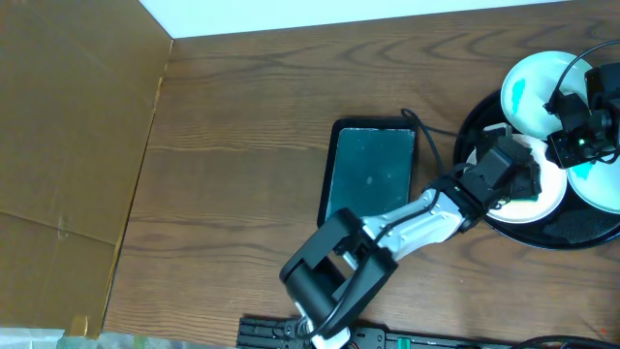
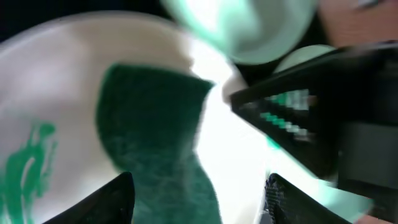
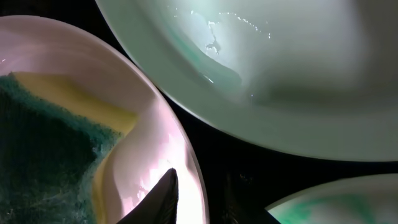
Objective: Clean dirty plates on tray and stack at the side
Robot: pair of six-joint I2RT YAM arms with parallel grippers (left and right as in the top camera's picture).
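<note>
The left gripper (image 2: 199,185) hangs low over the middle plate (image 2: 56,93). Its fingers (image 2: 112,199) are spread wide at the bottom corners of the left wrist view. A dark green sponge (image 2: 149,124) lies flat on the plate between and ahead of them, and neither finger presses on it. A teal smear (image 2: 28,168) marks the plate at the lower left of that view.

The right gripper (image 3: 202,186) sits at the same plate's edge, at the bottom of the right wrist view. Its fingers are narrow, one inside the rim and one outside, pinching the rim. There the sponge shows a yellow layer under its green face.

From overhead, the middle plate rests on the round black tray (image 1: 572,231) at the right of the frame. The left arm (image 1: 417,218) reaches over it from the bottom centre. The upper plate (image 1: 533,92), streaked with teal, sits at the tray's top edge. The right-edge plate (image 1: 599,189) is partly cut off by the frame, and the two plates lie on either side of the right gripper. All three plates are on the tray.

Just left of the tray, a rectangular dark tray (image 1: 373,170) lies on the wooden table (image 1: 242,126). Cardboard (image 1: 68,126) covers the far left, and a white strip (image 1: 339,15) runs along the top.
</note>
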